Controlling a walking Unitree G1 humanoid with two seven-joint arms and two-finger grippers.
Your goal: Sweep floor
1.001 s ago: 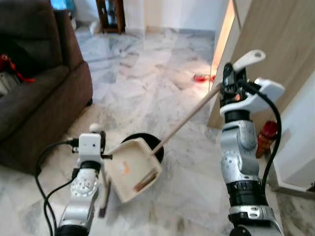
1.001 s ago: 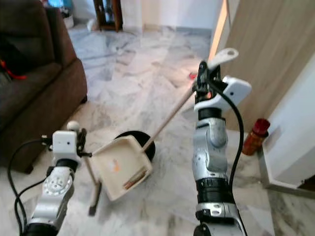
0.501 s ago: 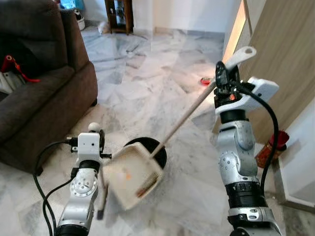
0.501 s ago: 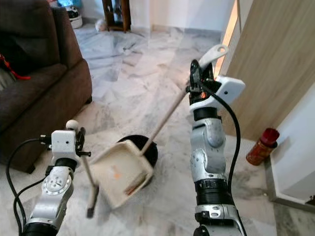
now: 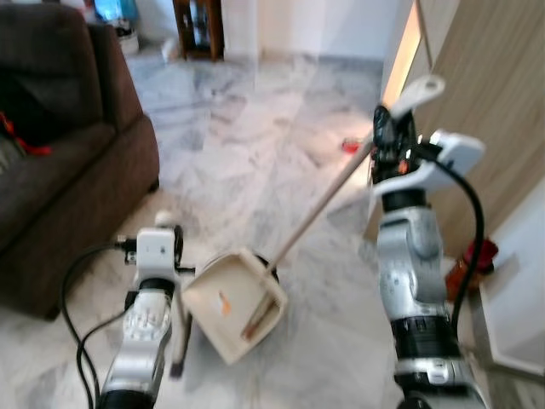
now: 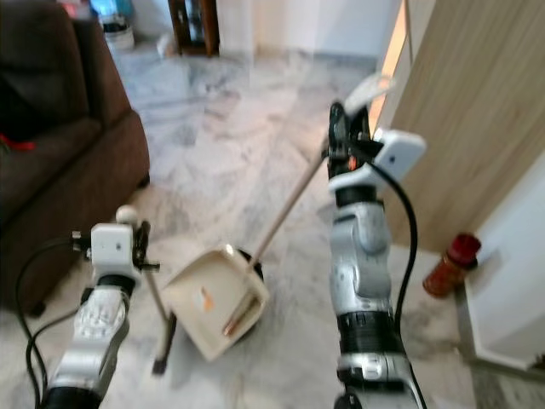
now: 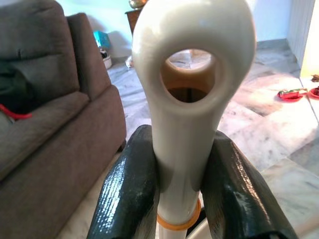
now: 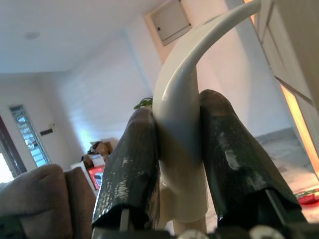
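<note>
My right claw (image 5: pixel 390 136) pinches the long cream dustpan handle (image 5: pixel 328 200), slanting down-left to the cream plastic dustpan (image 5: pixel 234 302) above the marble floor (image 5: pixel 255 145); my left claw (image 7: pixel 182 186) clamps the broom's handle (image 7: pixel 187 94).

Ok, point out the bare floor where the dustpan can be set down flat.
Bare marble floor lies open between the sofa and the wooden door panel, ahead of the dustpan. It is crowded by the panel's foot: a red bottle stands there, and red items lie near the doorway.
</note>
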